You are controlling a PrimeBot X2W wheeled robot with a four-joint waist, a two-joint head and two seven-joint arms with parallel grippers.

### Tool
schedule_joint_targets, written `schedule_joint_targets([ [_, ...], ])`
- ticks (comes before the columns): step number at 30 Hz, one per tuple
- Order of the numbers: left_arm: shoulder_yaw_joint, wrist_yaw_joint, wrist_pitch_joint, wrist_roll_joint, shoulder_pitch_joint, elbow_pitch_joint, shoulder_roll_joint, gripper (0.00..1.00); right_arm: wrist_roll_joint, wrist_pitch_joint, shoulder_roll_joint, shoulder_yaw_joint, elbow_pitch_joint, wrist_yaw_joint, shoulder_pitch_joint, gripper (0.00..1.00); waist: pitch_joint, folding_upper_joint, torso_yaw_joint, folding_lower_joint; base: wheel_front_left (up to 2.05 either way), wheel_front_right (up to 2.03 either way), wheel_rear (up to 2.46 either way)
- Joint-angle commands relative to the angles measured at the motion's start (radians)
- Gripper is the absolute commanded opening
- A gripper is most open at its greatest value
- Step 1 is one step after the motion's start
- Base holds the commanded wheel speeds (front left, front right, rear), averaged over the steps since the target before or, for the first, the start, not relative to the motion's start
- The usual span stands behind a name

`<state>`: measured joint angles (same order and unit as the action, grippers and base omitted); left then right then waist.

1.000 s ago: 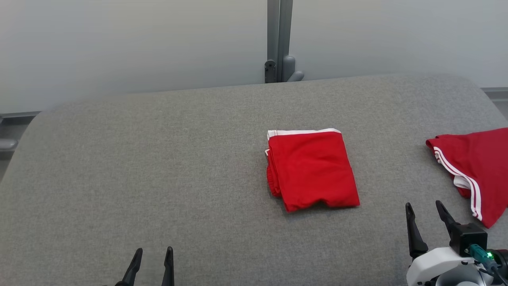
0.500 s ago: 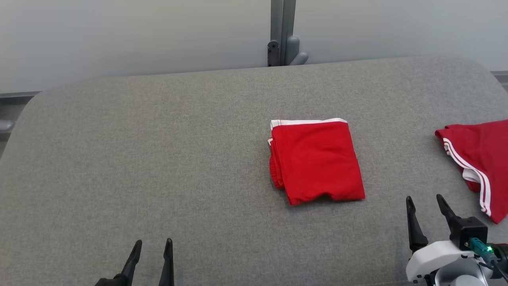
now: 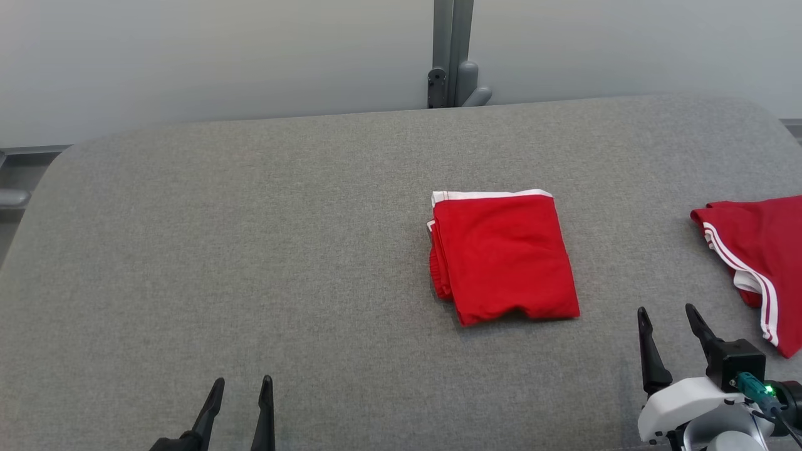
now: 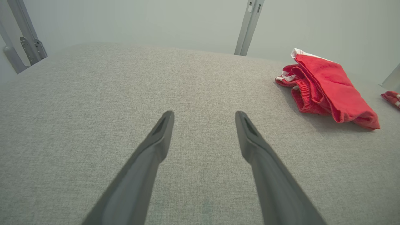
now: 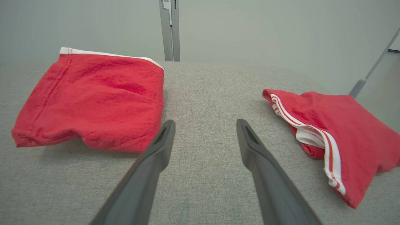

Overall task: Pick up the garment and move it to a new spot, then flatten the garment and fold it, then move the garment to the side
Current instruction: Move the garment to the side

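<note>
Both spread wide, empty: left pincer (image 3: 243, 379) hangs over bare table (image 3: 250, 250), right pincer (image 3: 665, 309) near the folded red garment (image 3: 501, 254) lying mid-table. Soft, light, floppy: probably best to pinch all layers at its near edge.

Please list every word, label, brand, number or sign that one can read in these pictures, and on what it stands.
There is no readable text.
The folded red garment carries only a plain white band, the second red garment has only white stripes, and the grey fabric surface is unmarked.
</note>
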<state>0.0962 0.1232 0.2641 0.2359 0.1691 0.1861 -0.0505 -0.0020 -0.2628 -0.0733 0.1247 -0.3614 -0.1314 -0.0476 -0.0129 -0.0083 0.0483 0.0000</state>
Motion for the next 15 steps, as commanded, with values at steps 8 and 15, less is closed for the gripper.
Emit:
schedule_joint_targets([
  [8,-0.002,0.004,0.0,-0.008,-0.008,-0.001,-0.001,1.0,0.018,-0.002,-0.001,-0.009,-0.004,0.002,-0.025,1.0,-0.008,0.0083,0.007,0.0,0.0,0.0,0.0],
  [15,-0.006,0.005,0.0,-0.012,-0.026,-0.007,-0.001,1.0,0.15,0.059,-0.058,-0.101,-0.031,0.002,-0.132,1.0,-0.036,0.0083,0.006,0.0,0.0,0.0,0.0],
])
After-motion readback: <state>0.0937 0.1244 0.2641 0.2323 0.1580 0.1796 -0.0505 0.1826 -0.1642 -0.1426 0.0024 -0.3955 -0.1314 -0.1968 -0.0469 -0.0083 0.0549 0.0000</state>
